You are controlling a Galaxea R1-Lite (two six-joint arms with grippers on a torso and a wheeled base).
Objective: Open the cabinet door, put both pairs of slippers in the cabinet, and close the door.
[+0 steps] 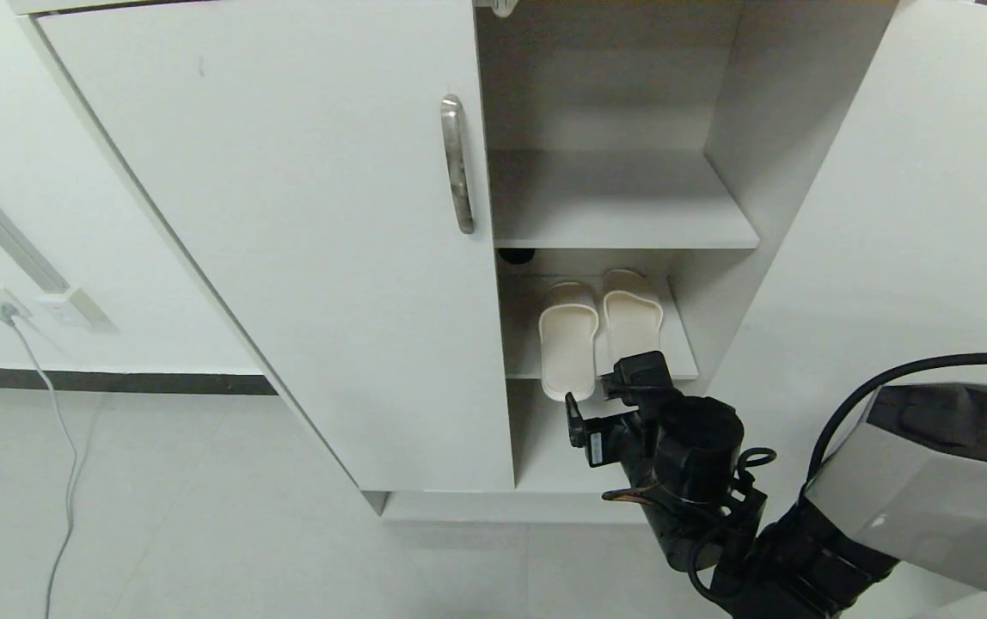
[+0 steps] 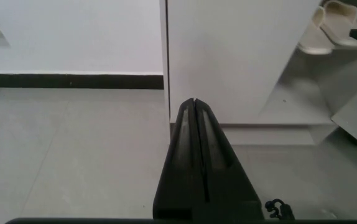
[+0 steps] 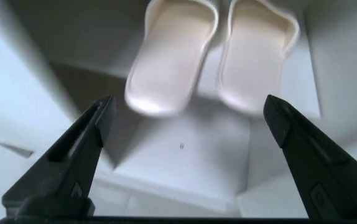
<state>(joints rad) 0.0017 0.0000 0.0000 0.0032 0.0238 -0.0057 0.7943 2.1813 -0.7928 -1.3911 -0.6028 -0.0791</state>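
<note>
At the far left a socket (image 1: 5, 310) sits low on the wall (image 1: 72, 129), and a grey cable (image 1: 70, 456) runs from it down onto the tiled floor (image 1: 201, 533). The left claw (image 2: 194, 106) hangs low over that floor, on the near side of the cabinet's (image 1: 721, 103) base. Its two fingers are pressed flat together with nothing between them. The left door (image 1: 287, 241) is shut, with an upright metal handle (image 1: 457, 163) at its right edge. To the right of it the cabinet stands open, showing a top shelf (image 1: 622, 211) and a lower shelf (image 1: 683, 348). A pair of pale slippers (image 1: 569, 340) lies on the lower shelf, side by side and just apart, toes pointing to the far side and heels near. The left slipper's heel juts out past the shelf's near edge. In the head view the right slipper's heel is hidden behind the right arm. The right claw (image 3: 190, 109) is just near of the slippers, level with their heels and touching neither. Its fingers are spread wide apart and grip nothing. In the right wrist view the two fingertips stand no farther apart than the pair is wide. Under the lower shelf lies the cabinet's bottom board (image 1: 545, 456). At the far right the right door (image 1: 915, 223) is swung open toward the near side.
</note>
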